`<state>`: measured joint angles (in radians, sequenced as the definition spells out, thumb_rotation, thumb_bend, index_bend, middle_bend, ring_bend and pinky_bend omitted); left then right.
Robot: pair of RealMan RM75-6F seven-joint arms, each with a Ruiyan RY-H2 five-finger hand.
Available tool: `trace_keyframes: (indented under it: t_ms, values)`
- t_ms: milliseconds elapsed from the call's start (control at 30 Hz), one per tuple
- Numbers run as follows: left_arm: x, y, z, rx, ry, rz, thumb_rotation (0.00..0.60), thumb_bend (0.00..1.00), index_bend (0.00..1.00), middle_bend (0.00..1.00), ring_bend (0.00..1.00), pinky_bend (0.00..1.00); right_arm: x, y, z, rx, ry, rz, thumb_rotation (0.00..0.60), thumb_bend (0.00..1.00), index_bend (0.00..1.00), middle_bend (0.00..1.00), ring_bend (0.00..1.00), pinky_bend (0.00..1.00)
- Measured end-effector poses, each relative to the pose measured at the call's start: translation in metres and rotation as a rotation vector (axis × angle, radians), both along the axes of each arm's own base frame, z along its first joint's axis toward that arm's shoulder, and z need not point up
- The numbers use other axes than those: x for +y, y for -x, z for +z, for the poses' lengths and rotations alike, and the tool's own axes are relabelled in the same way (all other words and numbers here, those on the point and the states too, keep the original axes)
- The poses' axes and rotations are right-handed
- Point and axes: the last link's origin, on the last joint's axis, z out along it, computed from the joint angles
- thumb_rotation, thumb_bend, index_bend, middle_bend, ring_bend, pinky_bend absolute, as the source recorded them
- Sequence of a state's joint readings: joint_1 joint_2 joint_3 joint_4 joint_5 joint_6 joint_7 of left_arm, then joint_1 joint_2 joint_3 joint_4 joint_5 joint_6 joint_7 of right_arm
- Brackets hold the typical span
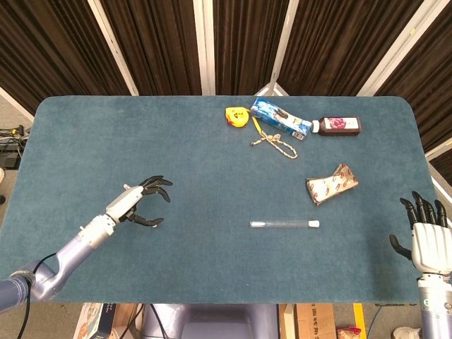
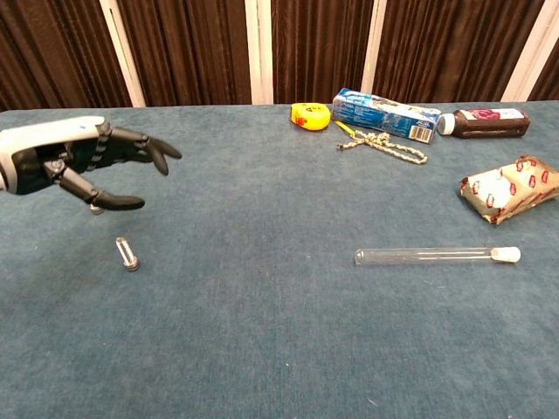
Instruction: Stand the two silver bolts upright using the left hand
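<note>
My left hand point(image 2: 79, 161) hovers above the cloth with its fingers spread and nothing in it; in the head view this left hand point(image 1: 138, 201) is at the table's left front. One silver bolt point(image 2: 128, 254) lies on its side on the cloth just below and in front of the hand, apart from it. A small grey piece under the thumb tip looks like the second bolt point(image 2: 94, 209), mostly hidden. My right hand point(image 1: 426, 236) stays at the right front edge, fingers straight and apart, holding nothing.
A glass test tube point(image 2: 435, 255) lies mid-right. A crumpled red-and-white wrapper point(image 2: 507, 188) is further right. At the back sit a yellow tape measure point(image 2: 310, 115), a blue box point(image 2: 384, 113), a rope point(image 2: 384, 144) and a dark bottle point(image 2: 485, 122).
</note>
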<state>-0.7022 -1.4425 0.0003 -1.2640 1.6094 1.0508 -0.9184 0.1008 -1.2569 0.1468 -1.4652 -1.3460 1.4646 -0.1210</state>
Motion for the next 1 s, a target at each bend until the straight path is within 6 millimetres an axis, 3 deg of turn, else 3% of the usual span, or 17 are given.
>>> trace_keyframes:
  t_ms: [200, 367, 533, 633, 800, 1000]
  values:
    - [-0.003, -0.027, 0.024, -0.045, -0.08, -0.078, 0.6, 0.38, 0.38, 0.18, 0.0, 0.0, 0.001, 0.0, 0.001, -0.004, -0.002, 0.0, 0.6, 0.25, 0.2, 0.08, 0.14, 0.0]
    - [-0.008, -0.021, 0.052, 0.114, -0.286, -0.162, 0.6, 0.39, 0.37, 0.18, 0.0, 0.0, 0.002, -0.001, 0.001, -0.004, -0.008, 0.005, 0.6, 0.25, 0.2, 0.08, 0.14, 0.0]
    - [-0.033, 0.001, 0.089, 0.409, -0.573, -0.177, 0.6, 0.39, 0.37, 0.18, 0.0, 0.0, 0.002, -0.002, -0.002, 0.0, -0.026, 0.013, 0.6, 0.25, 0.2, 0.08, 0.14, 0.0]
    - [-0.06, 0.023, 0.113, 0.596, -0.703, -0.101, 0.6, 0.39, 0.36, 0.16, 0.0, 0.0, 0.002, -0.004, -0.004, 0.003, -0.039, 0.024, 0.6, 0.25, 0.2, 0.08, 0.14, 0.0]
    - [-0.093, 0.053, 0.137, 0.753, -0.742, 0.05, 0.6, 0.39, 0.29, 0.1, 0.0, 0.0, 0.002, -0.005, -0.002, 0.004, -0.055, 0.045, 0.6, 0.25, 0.2, 0.08, 0.14, 0.0]
    - [-0.134, 0.088, 0.155, 0.736, -0.708, 0.256, 0.6, 0.39, 0.19, 0.03, 0.0, 0.0, 0.002, -0.003, 0.002, 0.012, -0.076, 0.046, 0.6, 0.24, 0.19, 0.08, 0.13, 0.0]
